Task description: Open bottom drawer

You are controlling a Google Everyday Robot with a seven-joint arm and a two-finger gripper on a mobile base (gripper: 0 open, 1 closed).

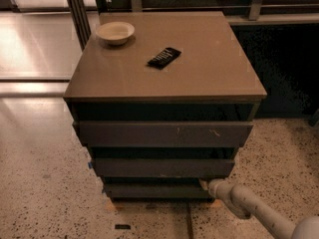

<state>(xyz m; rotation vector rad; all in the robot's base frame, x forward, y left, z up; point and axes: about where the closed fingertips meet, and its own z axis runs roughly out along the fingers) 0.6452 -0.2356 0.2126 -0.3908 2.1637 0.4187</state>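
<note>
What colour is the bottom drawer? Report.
Dark grey bottom drawer, camera view; gripper at its right end.

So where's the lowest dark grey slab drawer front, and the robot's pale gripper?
Lowest dark grey slab drawer front (154, 191): camera view, middle of face.
Pale gripper (203, 184): camera view, tip, at that drawer's right end.

A low cabinet (75, 111) is seen from above, with three dark grey fronts stacked under its brown top (209, 68). A pale bowl (115, 32) and a flat black object (164, 57) are set on that top, near each other but apart. The gripper (205, 184) is placed at the right end of the bottom drawer (154, 190), at its upper edge. The pale arm (249, 208) is stretched back toward the lower right corner, over the speckled floor (45, 193).
</note>
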